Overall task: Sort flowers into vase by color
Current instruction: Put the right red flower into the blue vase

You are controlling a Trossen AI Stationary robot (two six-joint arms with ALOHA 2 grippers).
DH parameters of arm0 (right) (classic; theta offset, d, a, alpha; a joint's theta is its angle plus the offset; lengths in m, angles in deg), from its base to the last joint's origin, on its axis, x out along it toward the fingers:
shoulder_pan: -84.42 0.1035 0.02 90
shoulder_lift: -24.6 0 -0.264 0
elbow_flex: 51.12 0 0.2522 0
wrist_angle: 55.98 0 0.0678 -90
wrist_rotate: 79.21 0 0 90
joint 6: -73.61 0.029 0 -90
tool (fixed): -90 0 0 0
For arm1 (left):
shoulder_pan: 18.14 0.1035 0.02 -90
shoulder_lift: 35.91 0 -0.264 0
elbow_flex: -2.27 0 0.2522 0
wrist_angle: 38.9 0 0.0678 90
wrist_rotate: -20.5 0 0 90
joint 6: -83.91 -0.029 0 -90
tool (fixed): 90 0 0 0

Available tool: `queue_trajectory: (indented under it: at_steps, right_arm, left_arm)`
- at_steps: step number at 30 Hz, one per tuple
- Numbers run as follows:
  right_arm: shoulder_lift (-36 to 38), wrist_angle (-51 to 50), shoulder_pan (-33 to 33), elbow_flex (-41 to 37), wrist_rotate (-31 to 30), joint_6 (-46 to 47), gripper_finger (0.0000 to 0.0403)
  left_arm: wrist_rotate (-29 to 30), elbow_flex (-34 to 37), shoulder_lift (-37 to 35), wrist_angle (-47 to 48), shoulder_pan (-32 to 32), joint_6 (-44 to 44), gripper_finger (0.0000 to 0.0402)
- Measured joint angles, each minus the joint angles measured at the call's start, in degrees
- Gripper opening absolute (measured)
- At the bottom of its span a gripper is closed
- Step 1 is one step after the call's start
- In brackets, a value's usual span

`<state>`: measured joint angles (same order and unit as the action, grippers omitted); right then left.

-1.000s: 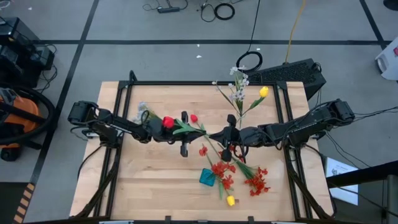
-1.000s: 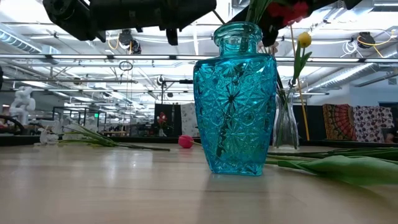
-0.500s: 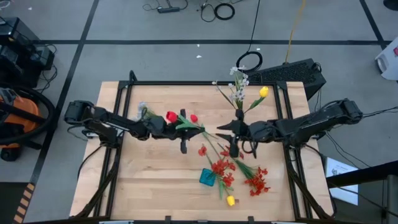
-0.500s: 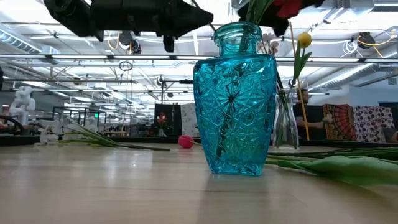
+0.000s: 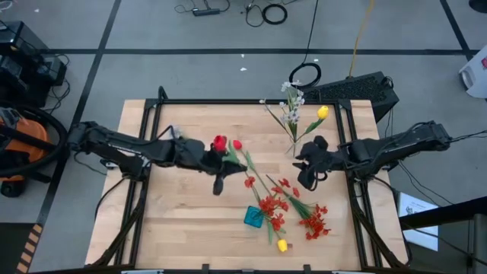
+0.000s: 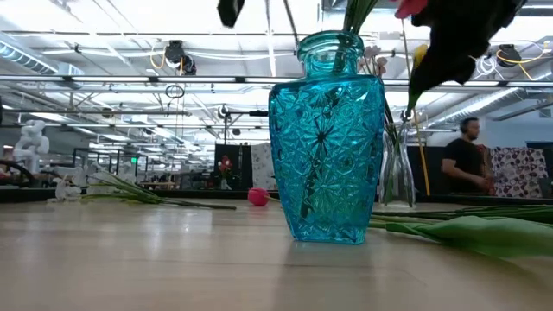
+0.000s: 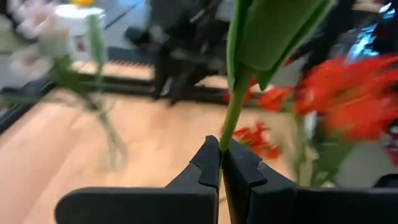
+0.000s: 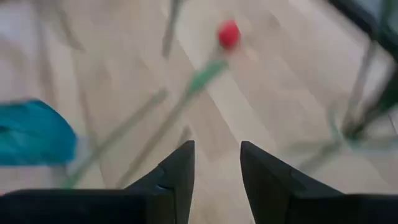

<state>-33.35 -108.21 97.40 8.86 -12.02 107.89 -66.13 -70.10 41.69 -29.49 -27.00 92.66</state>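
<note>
Several flowers are already sorted: the blue vase (image 5: pixel 253 217) holds a spray of small red blossoms (image 5: pixel 272 207), and the clear vase (image 5: pixel 294 142) holds whitish sprigs (image 5: pixel 291 103) with a yellow tulip (image 5: pixel 323 113). One red tulip (image 5: pixel 220 143) is in hand, its green stem (image 7: pixel 235 106) pinched between the shut fingers of the left pincer (image 5: pixel 217 161); its bud sits back above the pincer's body, and the blue vase lies ahead of that pincer toward the desk's front edge. The right pincer (image 5: pixel 307 169) stands with its fingers (image 8: pixel 179 168) parted and nothing between them, just beside the clear vase and apart from the tulip. My judgement is that the task is roughly midway. Still loose on the desk (image 5: pixel 183 221) are a second red tulip (image 5: pixel 237 144) next to the left pincer, more red blossoms (image 5: pixel 313 222) near the right pincer's front side, a yellow bud (image 5: pixel 282 245) close to the front edge past the blue vase, and a pale sprig (image 5: pixel 172 134) behind the left pincer, along its arm. Room is tight in the middle, where stems crisscross between the two pincers and the red spray overhangs the blue vase's mouth. The desk's left front quarter lies bare, and the black frame rails (image 5: pixel 149 122) hem in both sides.
</note>
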Motion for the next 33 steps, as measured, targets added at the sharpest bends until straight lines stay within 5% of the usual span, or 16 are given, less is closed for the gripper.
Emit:
queue_trajectory:
  at_steps: [6, 14, 19, 33]
  right_arm:
    - [-0.8, -6.0, 0.1, 0.0, -2.3, 5.3, 0.0116]
    - [-0.8, -6.1, 0.2, 0.0, -3.4, 6.2, 0.0116]
    - [-0.8, -5.9, 0.3, 0.0, -5.7, 6.9, 0.0116]
    - [-0.8, -6.0, 0.3, 0.0, -5.7, 6.9, 0.0116]
  left_arm:
    - [0.2, -2.4, 0.1, 1.1, -6.0, 3.8, 0.0006]
    - [7.5, -2.4, 2.0, 0.8, -11.7, 7.1, 0.0006]
    - [7.1, -2.4, 6.4, -4.6, -12.3, 7.4, 0.0006]
    - [4.6, -9.4, 15.4, 1.0, -12.4, 7.1, 0.0006]
